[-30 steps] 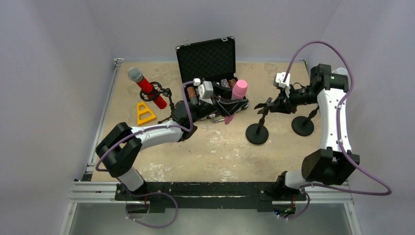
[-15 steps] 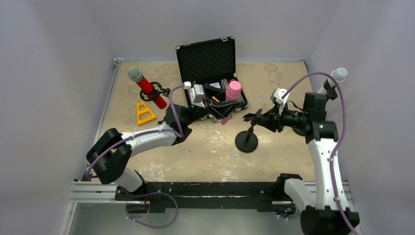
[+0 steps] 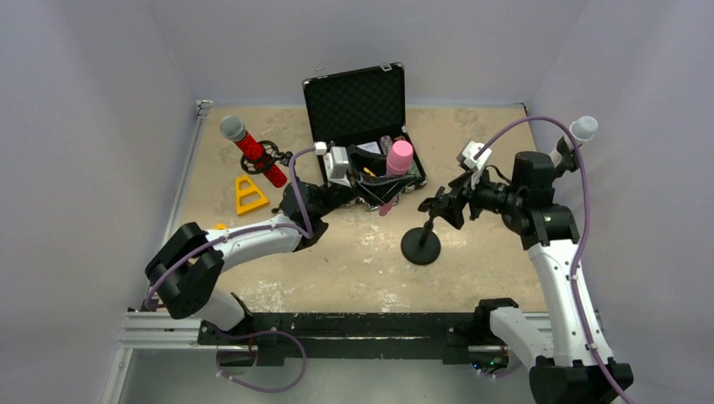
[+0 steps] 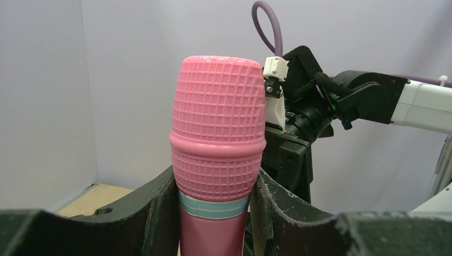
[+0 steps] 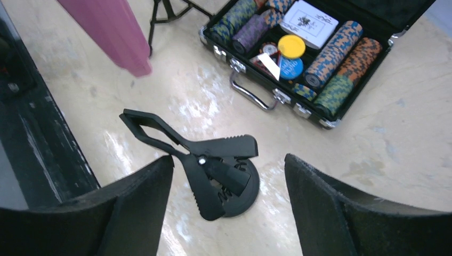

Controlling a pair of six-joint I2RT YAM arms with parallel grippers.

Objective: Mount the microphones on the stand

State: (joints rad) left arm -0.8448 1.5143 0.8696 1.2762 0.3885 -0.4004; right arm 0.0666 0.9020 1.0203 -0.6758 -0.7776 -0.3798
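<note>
The left claw (image 4: 216, 178) is clamped on the pink microphone (image 4: 218, 128), which stands upright with its head above the fingers. The right claw (image 5: 229, 159) gapes wide. The stand (image 5: 213, 197) sits on the surface (image 5: 373, 149) just below it, its clip between the fingers, touching neither.

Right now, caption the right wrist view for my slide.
Open right pincer above the clip stand, pink microphone and poker-chip case beyond.
</note>
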